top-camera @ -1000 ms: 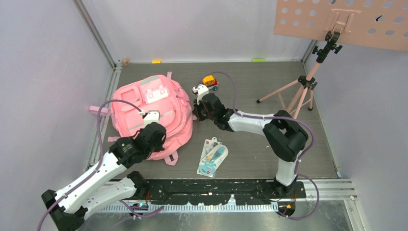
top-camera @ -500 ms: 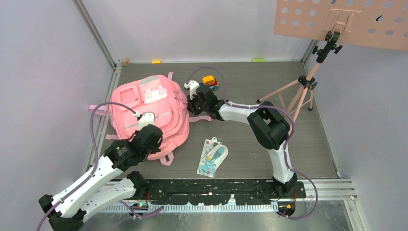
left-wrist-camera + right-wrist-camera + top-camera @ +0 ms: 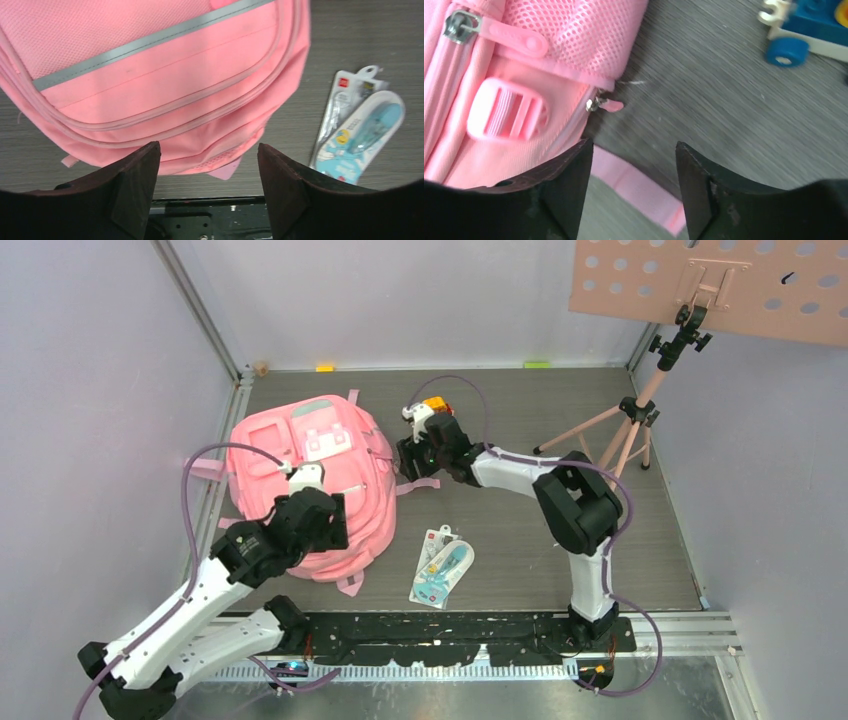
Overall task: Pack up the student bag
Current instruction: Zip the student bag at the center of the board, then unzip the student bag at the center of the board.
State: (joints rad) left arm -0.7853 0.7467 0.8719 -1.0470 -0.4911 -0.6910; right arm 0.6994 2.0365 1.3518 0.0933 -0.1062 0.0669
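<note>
1. Pink fabric fills part of both wrist views. The bag (image 3: 350, 485) lies flat at the far left of the table (image 3: 560, 440), its long axis running near to far, with its patches (image 3: 325, 440) toward the far end.
2. We see the left gripper (image 3: 207, 147) above the bag's near end, jaws wide and holding nothing.
3. We see the right gripper (image 3: 633, 145) just beside the bag's right edge, also wide and empty. A zip pull (image 3: 605, 105) lies just ahead of it, near a buckle (image 3: 504, 115).
4. We judge the right arm nearer that pull, so unzipping suits it.
5. We find the bag soft and seemingly closed, with a grey stripe (image 3: 150, 42) across its front. A packet (image 3: 441, 567) lies to its right.
</note>
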